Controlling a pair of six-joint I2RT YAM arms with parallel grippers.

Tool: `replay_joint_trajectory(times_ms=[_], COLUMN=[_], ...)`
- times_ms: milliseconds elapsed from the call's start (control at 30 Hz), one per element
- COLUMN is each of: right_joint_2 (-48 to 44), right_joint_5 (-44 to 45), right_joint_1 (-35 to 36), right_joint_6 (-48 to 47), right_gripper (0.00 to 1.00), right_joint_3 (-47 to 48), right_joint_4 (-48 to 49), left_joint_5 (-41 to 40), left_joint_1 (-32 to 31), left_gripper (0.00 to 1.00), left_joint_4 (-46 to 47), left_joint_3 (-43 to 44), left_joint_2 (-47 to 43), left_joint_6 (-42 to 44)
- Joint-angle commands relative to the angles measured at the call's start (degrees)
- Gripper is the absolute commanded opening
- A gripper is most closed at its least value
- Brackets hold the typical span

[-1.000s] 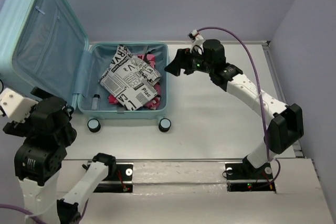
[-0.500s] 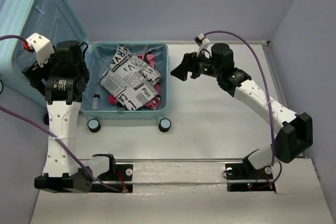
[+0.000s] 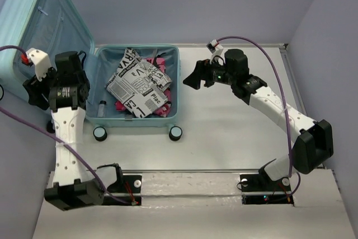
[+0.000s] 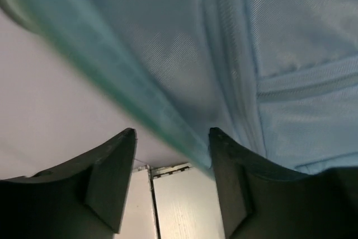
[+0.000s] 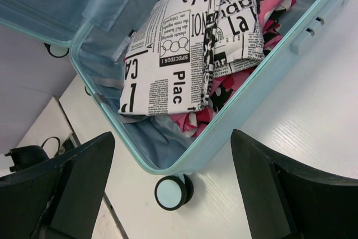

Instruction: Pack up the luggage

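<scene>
The luggage (image 3: 137, 117) is a pale aqua suitcase lying open, its lid (image 3: 45, 32) propped up at the left. A folded newspaper-print cloth (image 3: 139, 82) lies in its base over pink clothes (image 3: 162, 62). My left gripper (image 3: 34, 90) is at the lid's near left edge. In the left wrist view the lid's teal rim (image 4: 140, 102) runs between the left gripper's (image 4: 172, 138) open jaws, close to the right finger. My right gripper (image 3: 193, 78) hovers open just right of the base. In the right wrist view the right gripper (image 5: 173, 155) is above the suitcase's corner and a wheel (image 5: 172, 192).
A small clear vial (image 3: 102, 108) lies in the base's near left corner. Two caster wheels (image 3: 100, 133) (image 3: 175, 133) stick out toward the arms. The white table (image 3: 235, 127) runs to the right of the suitcase, and walls close in behind and on the right.
My left arm moved across and down to the lid's edge, and its jaws have narrowed around the rim. The right gripper drifted slightly right and stayed open.
</scene>
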Motion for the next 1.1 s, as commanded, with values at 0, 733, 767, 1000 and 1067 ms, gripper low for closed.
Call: replay_joint_trajectory(times_ms=[0, 733, 767, 1000, 1067], right_joint_2=[-2.4, 0.7, 0.4, -1.9, -3.3], right_joint_5=[-1.4, 12.6, 14.1, 24.3, 26.7], right_joint_1=[-0.4, -1.0, -1.5, -3.8, -4.7], right_joint_6=[-1.5, 4.2, 4.6, 7.2, 7.8], right_gripper=[0.9, 0.91, 0.92, 0.88, 0.77], right_joint_3=[-0.4, -0.5, -0.7, -2.5, -3.8], right_joint_4=[2.6, 2.5, 2.5, -0.8, -0.8], left_joint_5=[0.5, -16.5, -16.6, -20.6, -17.8], left_joint_1=[4.1, -58.8, -61.3, -82.9, -85.7], left_gripper=[0.6, 0.06, 0.14, 0.99, 0.99], left_joint_4=[-0.4, 31.2, 32.2, 31.9, 30.7], left_joint_3=[5.5, -9.0, -9.7, -6.7, -1.7], left_joint_2=[6.6, -2.1, -2.1, -0.6, 1.2], left_joint_6=[-4.4, 32.8, 34.0, 35.6, 35.2])
